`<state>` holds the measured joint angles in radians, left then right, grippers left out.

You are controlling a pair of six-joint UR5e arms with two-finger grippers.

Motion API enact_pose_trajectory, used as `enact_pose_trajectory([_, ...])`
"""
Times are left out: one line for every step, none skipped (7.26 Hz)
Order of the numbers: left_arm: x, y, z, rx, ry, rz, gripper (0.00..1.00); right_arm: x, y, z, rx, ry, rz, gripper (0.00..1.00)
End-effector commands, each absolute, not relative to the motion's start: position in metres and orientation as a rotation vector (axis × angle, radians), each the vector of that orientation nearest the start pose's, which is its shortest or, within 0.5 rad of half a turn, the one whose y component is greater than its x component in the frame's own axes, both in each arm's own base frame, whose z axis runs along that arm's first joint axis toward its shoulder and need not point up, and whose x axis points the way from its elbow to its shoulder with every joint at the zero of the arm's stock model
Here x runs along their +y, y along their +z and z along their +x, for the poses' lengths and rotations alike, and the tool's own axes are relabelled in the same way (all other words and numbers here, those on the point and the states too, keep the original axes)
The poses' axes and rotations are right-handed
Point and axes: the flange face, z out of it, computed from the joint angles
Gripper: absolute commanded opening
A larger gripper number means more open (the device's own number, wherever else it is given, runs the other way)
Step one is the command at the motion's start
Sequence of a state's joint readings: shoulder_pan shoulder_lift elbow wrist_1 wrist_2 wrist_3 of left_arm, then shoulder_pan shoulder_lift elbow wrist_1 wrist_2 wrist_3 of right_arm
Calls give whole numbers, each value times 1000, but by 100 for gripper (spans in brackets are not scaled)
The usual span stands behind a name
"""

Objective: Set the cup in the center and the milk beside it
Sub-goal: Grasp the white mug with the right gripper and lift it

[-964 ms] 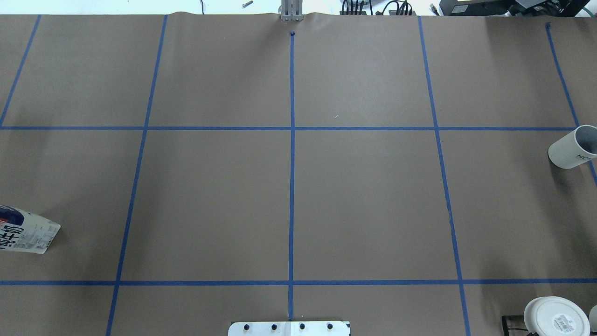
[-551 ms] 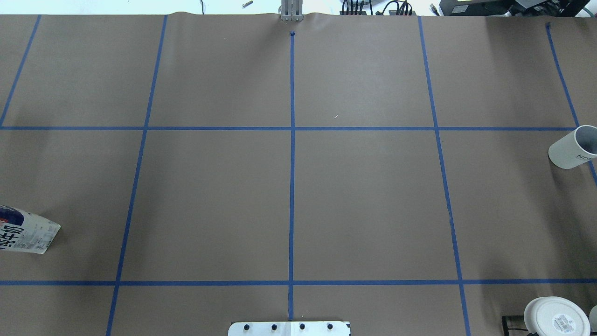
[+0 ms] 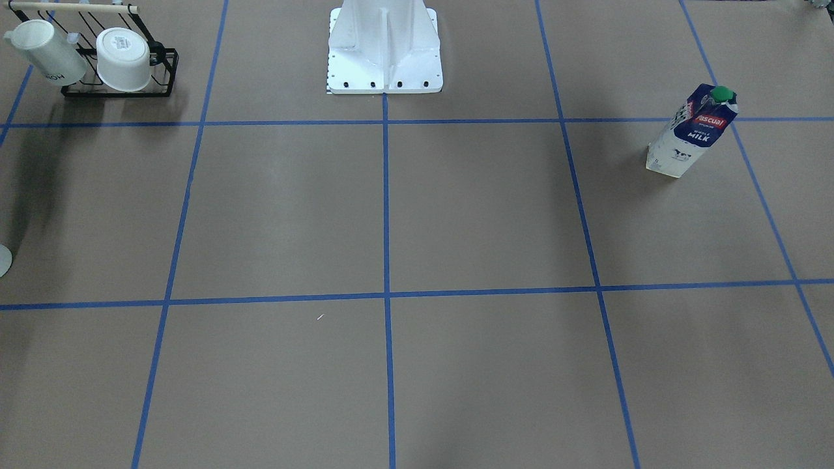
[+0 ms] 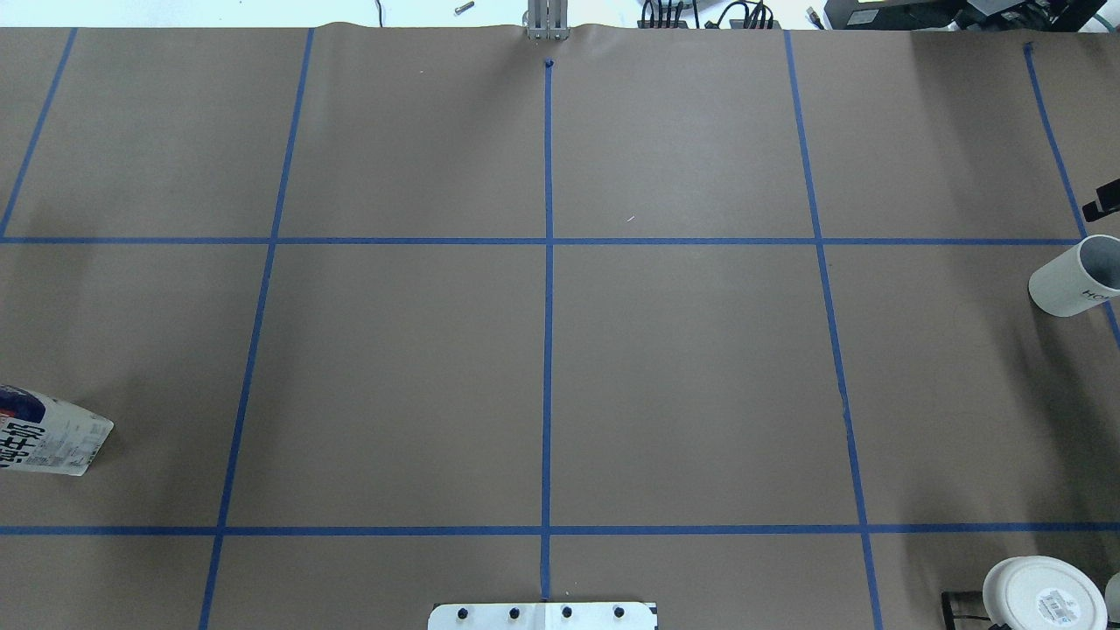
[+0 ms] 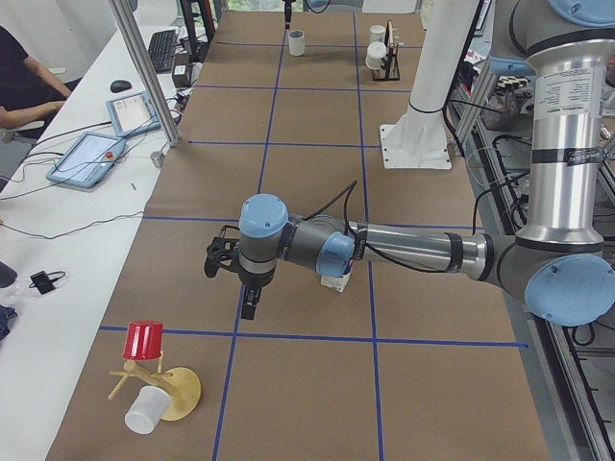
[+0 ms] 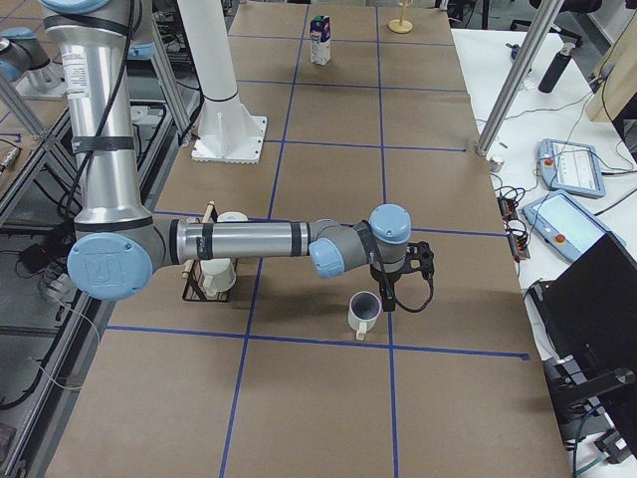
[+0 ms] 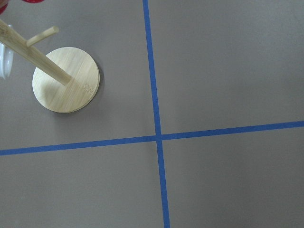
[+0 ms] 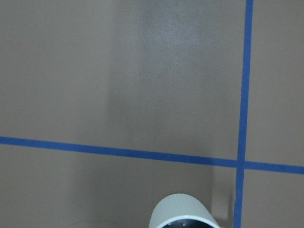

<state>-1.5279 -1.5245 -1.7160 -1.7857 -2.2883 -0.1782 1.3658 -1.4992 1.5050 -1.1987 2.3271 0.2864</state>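
The white mug (image 6: 365, 314) stands upright out on the robot's right, well apart from the central tape crossing (image 4: 549, 241), with the right gripper (image 6: 385, 296) close above it. Its fingers are spread, as are the left gripper (image 5: 248, 305)'s. Rigid, glazed and probably slippery, the mug likely wants a pinch across the rim wall away from its handle. The milk carton (image 3: 692, 130) is upright on the robot's left and likely heavier, with yielding sides, so it suits a mid-body grasp.
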Motion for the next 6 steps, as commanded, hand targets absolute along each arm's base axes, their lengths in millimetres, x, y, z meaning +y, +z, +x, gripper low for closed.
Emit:
enact_pose_trajectory([-491, 588, -47, 741, -19, 220, 98, -547, 634, -49, -799, -202, 204, 100])
enact_pose_trajectory([-491, 588, -47, 741, -19, 222, 98, -546, 637, -49, -799, -228, 208, 100])
enact_pose_trajectory([-491, 588, -47, 741, -19, 220, 98, -544, 645, -49, -796, -276, 215, 100])
enact_pose_trajectory([-491, 589, -47, 741, -18, 219, 98, -543, 659, -48, -785, -350, 224, 100])
enact_pose_trajectory([-491, 590, -47, 742, -19, 218, 98, -541, 667, -49, -777, -421, 238, 100])
enact_pose_trajectory([-491, 592, -47, 740, -20, 213, 98, -540, 668, -55, -777, -466, 246, 100])
